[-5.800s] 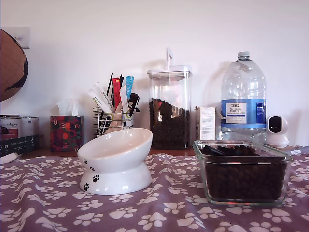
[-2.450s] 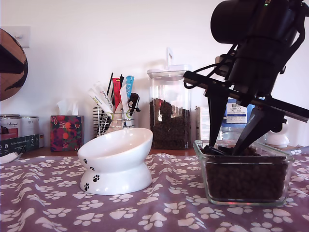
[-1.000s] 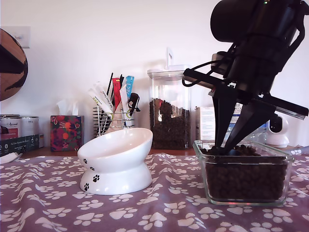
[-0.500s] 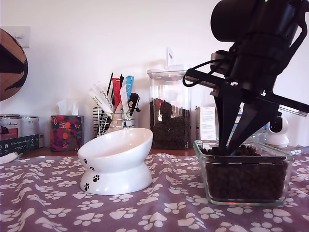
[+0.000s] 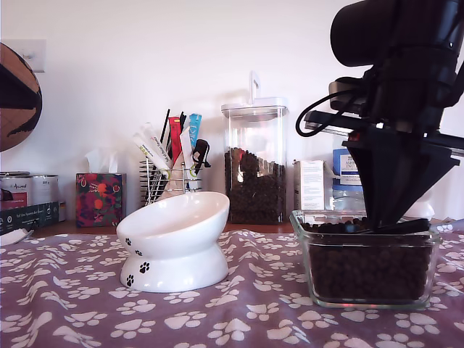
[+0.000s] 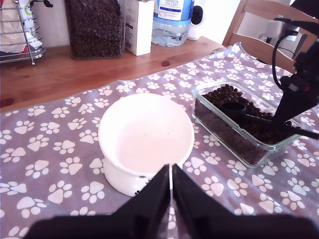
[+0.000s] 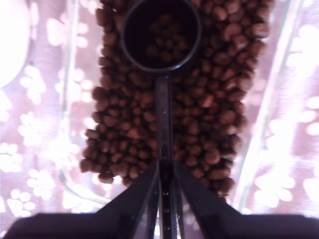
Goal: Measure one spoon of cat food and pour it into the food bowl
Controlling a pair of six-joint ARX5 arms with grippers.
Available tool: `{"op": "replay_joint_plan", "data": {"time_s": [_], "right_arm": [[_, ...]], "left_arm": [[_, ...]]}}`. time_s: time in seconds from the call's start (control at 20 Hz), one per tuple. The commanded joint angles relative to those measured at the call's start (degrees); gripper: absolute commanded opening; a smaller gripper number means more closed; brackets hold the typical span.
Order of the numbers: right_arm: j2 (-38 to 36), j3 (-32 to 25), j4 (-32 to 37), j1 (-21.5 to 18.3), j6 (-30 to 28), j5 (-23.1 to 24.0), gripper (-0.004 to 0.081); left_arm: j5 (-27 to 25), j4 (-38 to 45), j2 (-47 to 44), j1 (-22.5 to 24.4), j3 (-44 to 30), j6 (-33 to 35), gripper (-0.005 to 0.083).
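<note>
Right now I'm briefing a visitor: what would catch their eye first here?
The black arm at the exterior view's right, my second claw shut on the spoon over the kibble-filled glass dish. Then the empty white food bowl at centre, on the paw-print cloth.

Purple tablecloth (image 5: 239, 319) with white paw prints covers the near table. Rectangular clear glass dish (image 5: 366, 272) sits on it at the exterior view's right. Far row along the wall, from the exterior view's left: tins (image 5: 25, 190), floral tissue box (image 5: 100, 199), wire holder (image 5: 163, 181) of pens and tubes, tall clear lidded canister (image 5: 254, 163), small white carton (image 5: 309, 185), big water bottle (image 6: 172, 20), small white camera (image 6: 198, 20). Wooden chair (image 6: 261, 25) stands beyond the table in the first wrist view.
</note>
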Motion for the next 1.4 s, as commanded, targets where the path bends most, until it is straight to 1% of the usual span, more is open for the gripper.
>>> {"op": "replay_joint_plan", "data": {"time_s": [0.0, 0.2, 0.35, 0.4, 0.5, 0.8, 0.95, 1.05, 1.25, 1.3, 1.35], "right_arm": [[0.7, 0.3, -0.9, -0.1, -0.6, 0.6, 0.0063], [0.7, 0.7, -1.0, -0.1, -2.5, 0.8, 0.0081], [0.7, 0.7, -0.9, -0.1, -3.5, 0.8, 0.0199], [0.7, 0.7, -0.9, -0.1, -3.5, 0.8, 0.02], [0.7, 0.7, -0.9, -0.1, -3.5, 0.8, 0.0187], [0.7, 0.7, -0.8, 0.4, -3.5, 0.8, 0.011], [0.7, 0.7, -1.1, 0.4, -3.5, 0.3, 0.003], [0.7, 0.7, -1.9, 0.4, -3.5, 0.3, -0.0003], [0.7, 0.7, -2.8, 0.4, -3.5, 0.4, -0.0002], [0.7, 0.7, -2.8, 0.4, -3.5, 0.4, 0.0005], [0.7, 0.7, -2.4, 0.4, -3.5, 0.4, 0.0034]], "left_arm": [[0.2, 0.4, 0.2, -0.1, -0.2, 0.0, -0.002], [0.2, 0.4, 0.2, -0.1, -0.2, 0.0, -0.002], [0.2, 0.4, 0.2, -0.1, -0.2, 0.0, -0.002], [0.2, 0.4, 0.2, -0.1, -0.2, 0.0, -0.002], [0.2, 0.4, 0.2, -0.1, -0.2, 0.0, -0.002], [0.2, 0.4, 0.2, -0.1, -0.2, 0.0, -0.002], [0.2, 0.4, 0.2, -0.1, -0.2, 0.0, -0.002], [0.2, 0.4, 0.2, -0.1, -0.2, 0.0, -0.002], [0.2, 0.4, 0.2, -0.1, -0.2, 0.0, -0.002], [0.2, 0.3, 0.2, -0.1, -0.2, 0.0, -0.002], [0.2, 0.3, 0.2, -0.1, -0.2, 0.0, -0.002]]}}
